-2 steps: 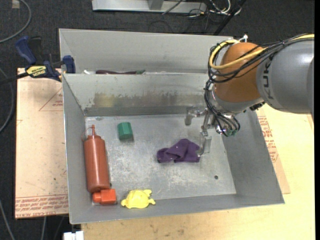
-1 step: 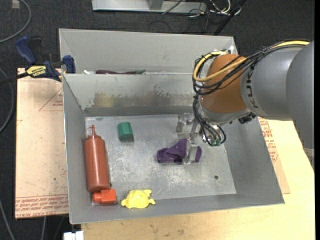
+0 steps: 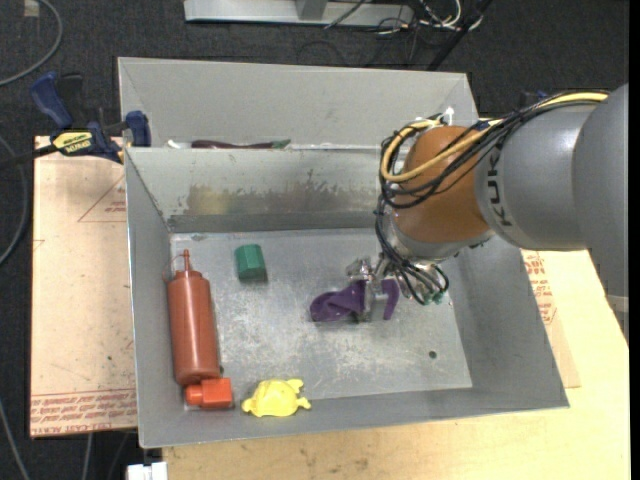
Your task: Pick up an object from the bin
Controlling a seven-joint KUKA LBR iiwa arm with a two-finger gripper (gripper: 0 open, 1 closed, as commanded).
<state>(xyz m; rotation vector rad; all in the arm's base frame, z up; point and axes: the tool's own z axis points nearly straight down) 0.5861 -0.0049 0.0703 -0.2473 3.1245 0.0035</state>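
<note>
The gripper (image 3: 376, 293) is recorded down at a purple crumpled object (image 3: 338, 306), well to the right of the red-brown bottle (image 3: 193, 326). Its opening and any hold cannot be determined.

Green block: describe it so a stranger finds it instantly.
Look into the grey metal bin, at the red bottle lying along its left side. Just right of the bottle's nozzle end sits the green block, touching nothing. It is the only green, boxy thing there.

A robotics lab: KUKA arm (image 3: 545, 173), metal bin (image 3: 300, 108), cables (image 3: 445, 6) on carpet (image 3: 100, 13).
</note>
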